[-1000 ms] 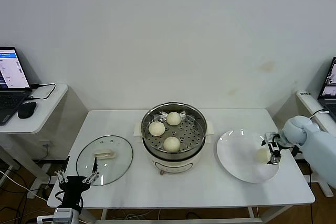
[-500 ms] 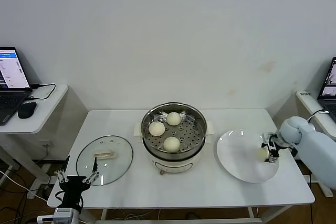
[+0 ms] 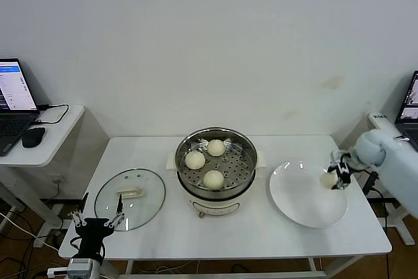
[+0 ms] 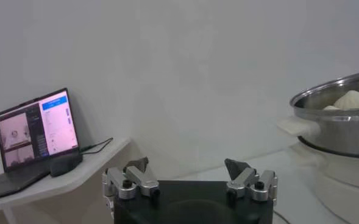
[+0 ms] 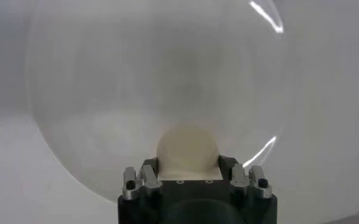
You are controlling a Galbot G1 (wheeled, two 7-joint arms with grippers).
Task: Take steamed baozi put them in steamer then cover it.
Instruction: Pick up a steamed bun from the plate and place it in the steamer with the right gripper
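Now right gripper (image 3: 336, 179) fingers around baozi (image 3: 328, 178), above plate (image 3: 300, 204).

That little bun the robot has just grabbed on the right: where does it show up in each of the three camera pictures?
Head view: the held baozi sits between the right gripper fingers, above the white plate, at the right of the picture.
Left wrist view: not in it; the steamer and the open left gripper show.
Right wrist view: low in the middle, clamped by the gripper.
Shared landmark: the white plate, seen in the head and right wrist views.
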